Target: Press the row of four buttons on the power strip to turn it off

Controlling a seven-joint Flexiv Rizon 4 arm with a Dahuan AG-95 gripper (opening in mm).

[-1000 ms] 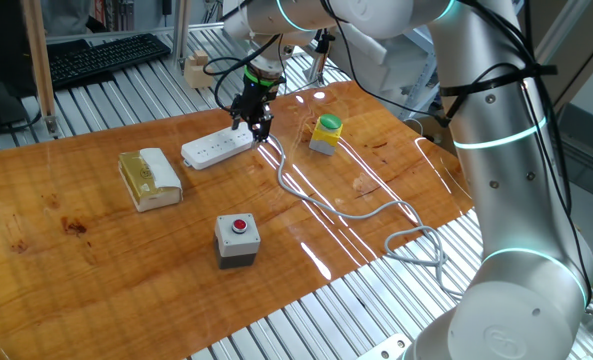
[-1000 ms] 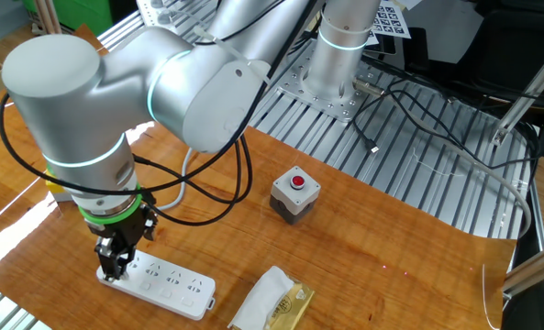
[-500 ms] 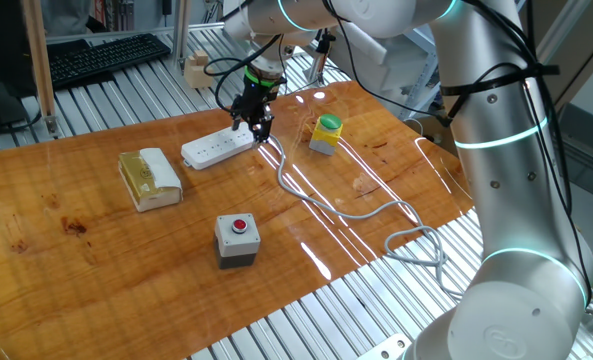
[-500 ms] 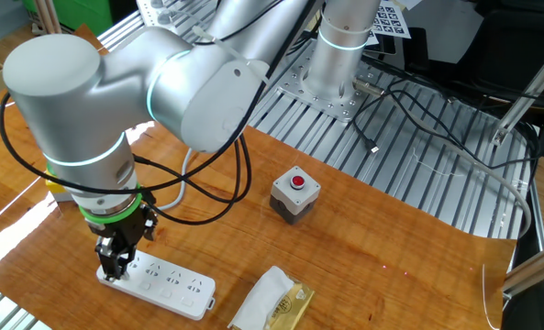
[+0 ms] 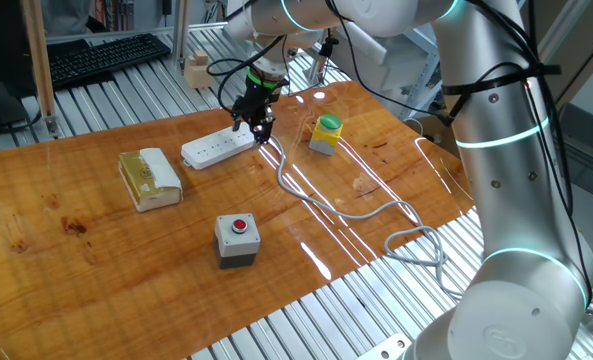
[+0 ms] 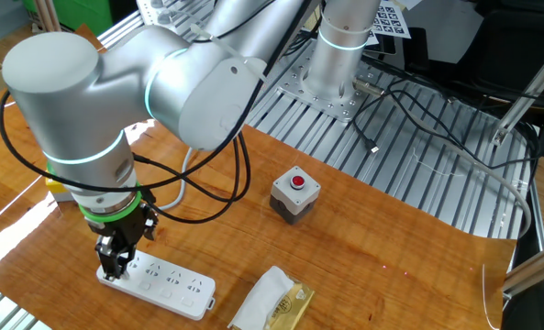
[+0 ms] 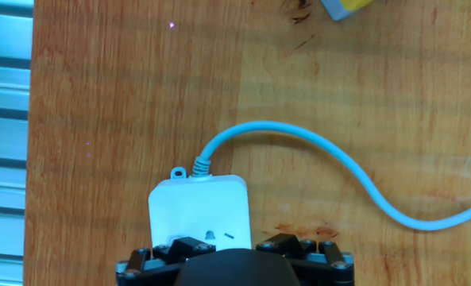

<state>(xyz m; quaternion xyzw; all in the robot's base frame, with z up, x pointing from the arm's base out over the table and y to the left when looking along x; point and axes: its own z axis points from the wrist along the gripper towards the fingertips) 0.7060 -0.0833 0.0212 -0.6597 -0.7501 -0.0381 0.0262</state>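
The white power strip (image 5: 216,148) lies flat on the wooden table, and its white cable (image 5: 356,210) runs off to the right. My gripper (image 5: 257,124) points down over the strip's cable end, fingertips just above or on it. The other fixed view shows the gripper (image 6: 115,269) at the left end of the strip (image 6: 161,282). In the hand view the strip's end (image 7: 198,205) and cable (image 7: 338,168) show above my gripper (image 7: 233,251). Its two black fingers stand apart, open, holding nothing. The four buttons are too small or too covered to pick out.
A red button on a grey box (image 5: 237,238) sits near the table's front. A green dome button on a yellow box (image 5: 325,132) stands right of the strip. A tan block with white wrap (image 5: 150,178) lies to its left. The table edge and metal slats (image 7: 5,119) are close.
Almost nothing: the gripper has shifted very slightly over the cable end of the strip, and its fingers stay apart.
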